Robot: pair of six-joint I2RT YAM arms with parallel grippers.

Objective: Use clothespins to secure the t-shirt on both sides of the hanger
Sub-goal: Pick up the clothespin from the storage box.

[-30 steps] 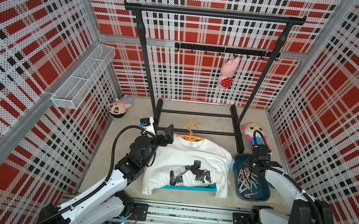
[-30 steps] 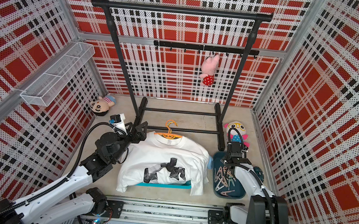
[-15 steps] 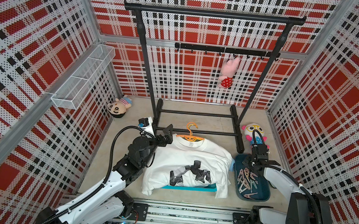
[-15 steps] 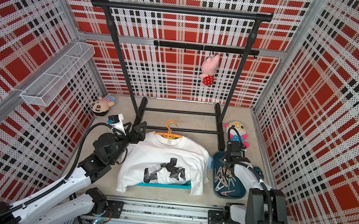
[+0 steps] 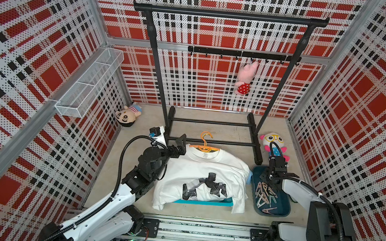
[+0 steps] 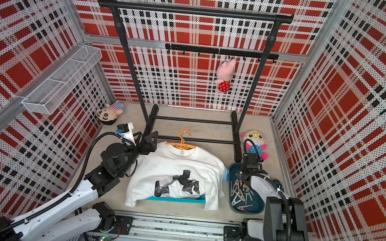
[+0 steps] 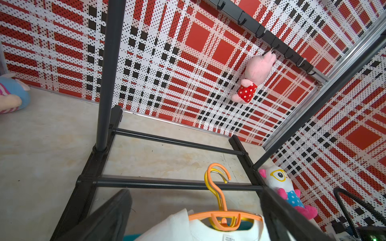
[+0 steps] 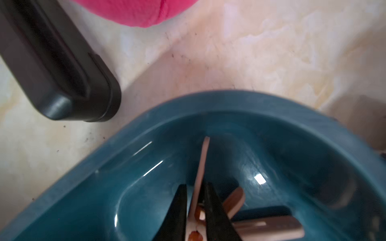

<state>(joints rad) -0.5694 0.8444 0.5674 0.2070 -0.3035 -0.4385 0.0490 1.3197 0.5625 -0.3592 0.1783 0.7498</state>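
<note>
A white t-shirt (image 5: 203,173) with a black print lies over a turquoise tray, and an orange hanger (image 5: 205,146) sits in its neck. My left gripper (image 5: 180,146) is open at the shirt's left shoulder. In the left wrist view its fingers (image 7: 108,217) stand either side of the hanger (image 7: 221,217) without touching it. Several clothespins (image 5: 266,194) lie in a dark teal tray (image 5: 283,208) right of the shirt. My right gripper (image 8: 196,187) is down in the tray's far end, part open around a pale pink clothespin (image 8: 201,162) that sticks out past its tips.
A black garment rack (image 5: 222,14) stands behind the shirt, its foot close to the tray. A pink plush (image 5: 245,76) hangs from the hook rail. A boy doll (image 5: 126,116) and an owl plush (image 5: 272,143) lie on the floor. A wire basket (image 5: 88,83) is on the left wall.
The right wrist has shifted slightly over the tray's far end. The left arm has hardly moved and its gripper stays open.
</note>
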